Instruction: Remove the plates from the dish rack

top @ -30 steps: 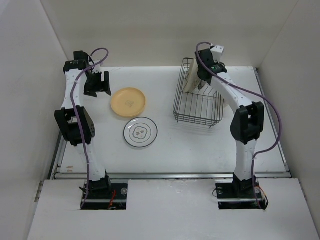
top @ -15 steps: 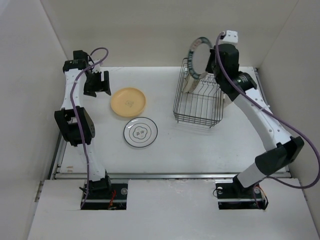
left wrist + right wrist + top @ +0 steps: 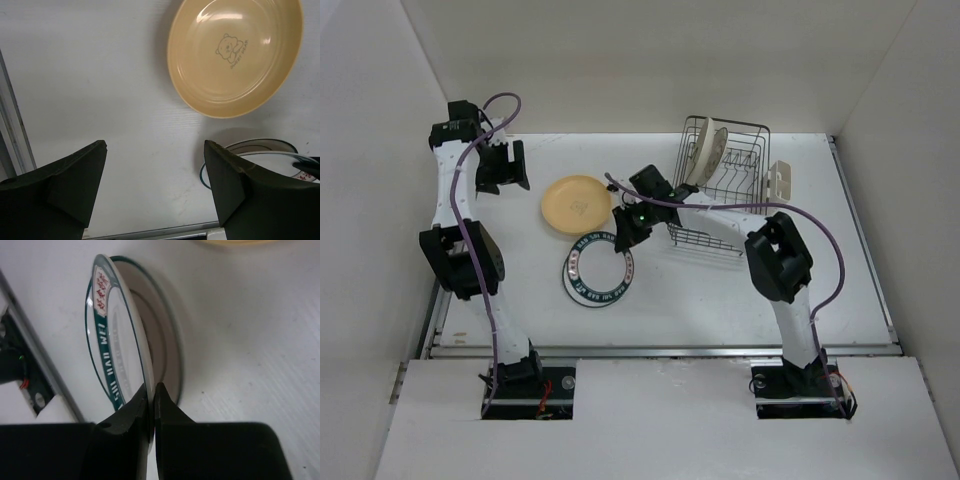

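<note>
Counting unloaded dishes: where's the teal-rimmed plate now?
The teal-rimmed plate is left of centre in the top view, over the ringed plate, beside the yellow-orange plate, pinched by the right gripper.

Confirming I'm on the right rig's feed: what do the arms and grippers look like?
The left arm and right arm have white links with bulky black joint housings and a purple cable looping alongside. The left gripper and right gripper have matte black, wedge-shaped fingers. A small green light glows near the right wrist.

Bright even light, soft shadows, near jaws blurred
</note>
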Action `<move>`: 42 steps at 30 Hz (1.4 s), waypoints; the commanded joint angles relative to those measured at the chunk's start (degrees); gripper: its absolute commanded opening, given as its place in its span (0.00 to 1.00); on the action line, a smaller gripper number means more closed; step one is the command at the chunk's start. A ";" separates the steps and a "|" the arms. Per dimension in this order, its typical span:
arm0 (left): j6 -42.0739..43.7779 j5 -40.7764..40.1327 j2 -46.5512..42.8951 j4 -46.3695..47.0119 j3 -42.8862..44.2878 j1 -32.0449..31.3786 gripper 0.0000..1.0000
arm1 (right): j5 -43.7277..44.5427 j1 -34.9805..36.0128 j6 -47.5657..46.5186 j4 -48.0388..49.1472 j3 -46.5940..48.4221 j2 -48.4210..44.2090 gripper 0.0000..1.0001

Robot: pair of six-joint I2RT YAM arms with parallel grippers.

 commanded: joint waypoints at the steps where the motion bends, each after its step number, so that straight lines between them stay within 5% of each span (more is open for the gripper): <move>1: 1.14 -0.01 -4.62 -1.04 -2.09 0.25 0.76 | -4.42 -1.13 -1.61 0.24 3.01 -2.21 0.07; 3: 1.66 -0.01 -5.23 -1.04 -2.89 0.25 0.76 | -3.02 -1.13 -1.61 -0.28 3.54 -0.28 0.16; 7: 1.66 -0.01 -5.24 -1.04 -3.51 0.25 0.76 | 2.25 -0.60 -2.14 -4.41 5.73 2.10 0.62; 11: 1.66 -0.01 -4.71 -1.04 -3.51 0.25 0.76 | 9.54 1.58 -4.78 -8.55 7.06 1.41 0.79; 25: 1.66 -0.01 -1.20 -3.41 1.59 0.25 0.76 | 21.77 3.00 -4.43 -9.61 7.40 0.78 0.82; 33: 2.19 -0.01 -1.20 -3.41 1.59 0.25 0.76 | 29.23 -4.37 3.39 -10.39 9.69 2.62 0.81; 42: 2.19 -0.01 -1.20 -3.41 0.97 0.25 0.76 | 27.93 -5.61 3.06 -8.11 1.53 -3.43 0.80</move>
